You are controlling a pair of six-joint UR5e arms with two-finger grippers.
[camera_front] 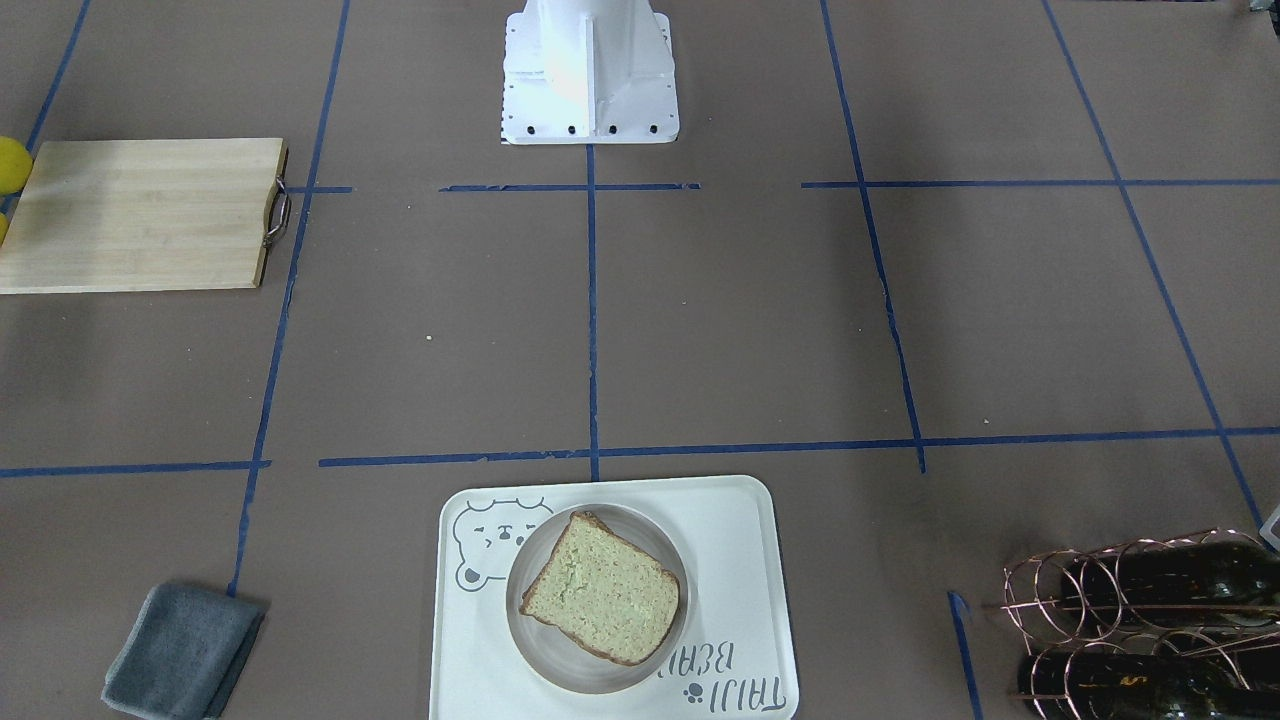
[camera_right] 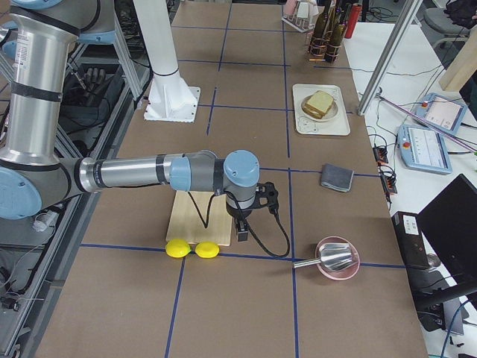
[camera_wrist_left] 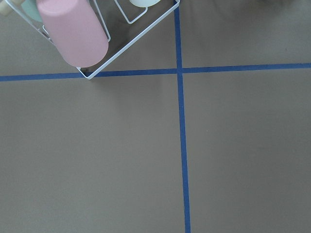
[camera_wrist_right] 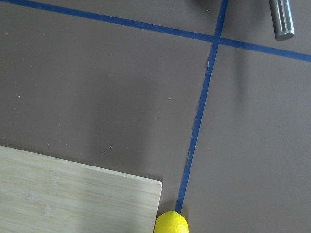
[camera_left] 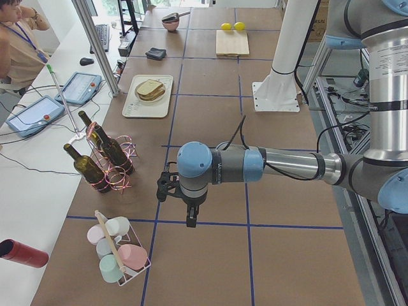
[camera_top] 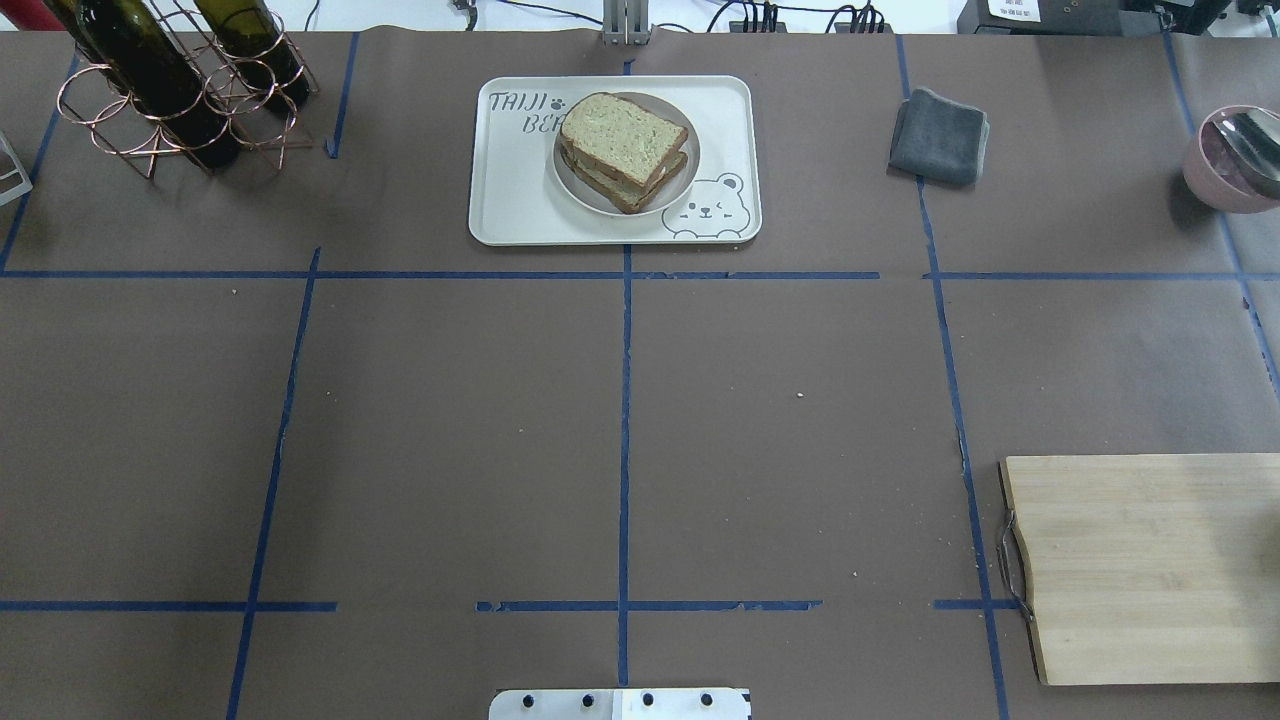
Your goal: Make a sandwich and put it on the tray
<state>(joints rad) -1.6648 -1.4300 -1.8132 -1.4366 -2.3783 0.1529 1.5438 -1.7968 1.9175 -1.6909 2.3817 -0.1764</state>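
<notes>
The sandwich, two greenish-tan slices with dark brown crusts stacked a little askew and a pale filling at their edge, sits on a round plate in the cream-white bear-print tray, which lies flat midway along the table's operator-side edge.

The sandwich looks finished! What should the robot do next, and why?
Probably nothing more, just rest. The sandwich sits stacked on the plate in the tray, and the left gripper and right gripper hang near the table's ends, far from it.
</notes>
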